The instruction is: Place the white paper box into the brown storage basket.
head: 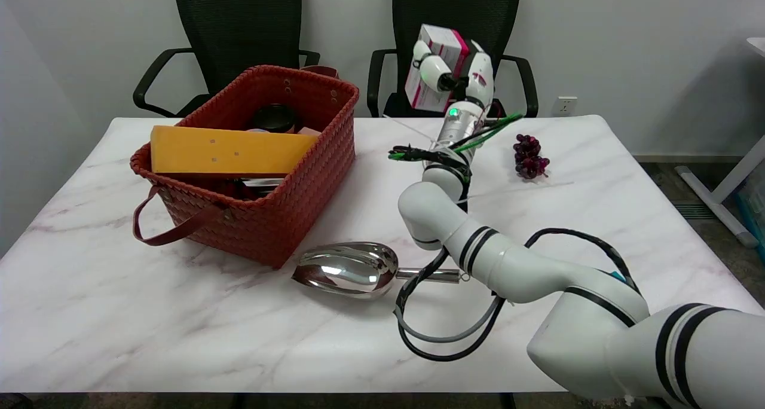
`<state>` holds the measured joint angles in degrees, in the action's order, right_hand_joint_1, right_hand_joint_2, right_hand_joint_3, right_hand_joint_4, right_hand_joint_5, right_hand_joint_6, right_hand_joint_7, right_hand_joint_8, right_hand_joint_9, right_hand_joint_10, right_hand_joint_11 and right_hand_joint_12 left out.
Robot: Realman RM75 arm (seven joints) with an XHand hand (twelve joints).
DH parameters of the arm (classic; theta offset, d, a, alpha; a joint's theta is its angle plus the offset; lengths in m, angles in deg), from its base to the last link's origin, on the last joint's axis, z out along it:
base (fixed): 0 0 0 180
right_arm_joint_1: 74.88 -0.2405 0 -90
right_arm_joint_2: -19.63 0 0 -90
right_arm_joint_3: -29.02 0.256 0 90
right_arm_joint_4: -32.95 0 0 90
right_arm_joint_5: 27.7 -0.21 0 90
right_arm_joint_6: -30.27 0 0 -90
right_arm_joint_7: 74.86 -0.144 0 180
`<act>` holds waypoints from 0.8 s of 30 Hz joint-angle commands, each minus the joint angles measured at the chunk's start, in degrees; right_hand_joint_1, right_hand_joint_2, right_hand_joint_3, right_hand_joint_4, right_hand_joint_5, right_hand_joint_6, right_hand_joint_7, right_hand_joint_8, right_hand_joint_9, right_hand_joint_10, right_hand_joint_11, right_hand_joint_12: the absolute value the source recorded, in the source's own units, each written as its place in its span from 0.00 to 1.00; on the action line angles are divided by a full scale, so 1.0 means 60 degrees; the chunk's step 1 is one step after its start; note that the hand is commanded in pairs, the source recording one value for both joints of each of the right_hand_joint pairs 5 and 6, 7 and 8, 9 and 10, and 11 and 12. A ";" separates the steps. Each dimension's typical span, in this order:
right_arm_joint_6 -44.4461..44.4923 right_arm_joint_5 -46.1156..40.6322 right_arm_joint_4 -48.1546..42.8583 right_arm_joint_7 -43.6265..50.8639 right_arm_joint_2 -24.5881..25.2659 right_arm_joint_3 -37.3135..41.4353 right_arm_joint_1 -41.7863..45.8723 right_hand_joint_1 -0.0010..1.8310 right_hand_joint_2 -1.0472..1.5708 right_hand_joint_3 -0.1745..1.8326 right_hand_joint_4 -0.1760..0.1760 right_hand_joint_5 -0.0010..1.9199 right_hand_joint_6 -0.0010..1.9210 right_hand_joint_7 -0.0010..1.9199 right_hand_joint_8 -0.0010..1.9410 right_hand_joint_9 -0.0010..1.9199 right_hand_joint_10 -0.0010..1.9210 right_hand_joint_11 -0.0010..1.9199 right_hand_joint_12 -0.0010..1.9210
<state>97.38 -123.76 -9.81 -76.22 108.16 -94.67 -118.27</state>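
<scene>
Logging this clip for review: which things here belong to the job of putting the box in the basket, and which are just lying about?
Belongs to the job:
white paper box, held up by the right hand
brown storage basket

Just lying about:
metal scoop
bunch of grapes
yellow box already in the basket
two black chairs

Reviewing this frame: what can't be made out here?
- Head view: the right hand holds the white box aloft; its fingers cover part of the box, and the print is too small to read.
- Basket contents: mostly hidden by the yellow box lying across the top and by the basket walls.
- Scoop handle: partly hidden by the arm's cables.
</scene>
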 commanded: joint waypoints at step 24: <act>-0.3480 0.1338 -0.0635 -0.1445 0.0816 -0.1394 -0.1039 0.61 0.86 0.51 0.50 0.59 0.59 0.67 0.66 0.50 0.50 0.51 0.51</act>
<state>86.22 -116.85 -19.59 -77.53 108.58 -98.83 -119.27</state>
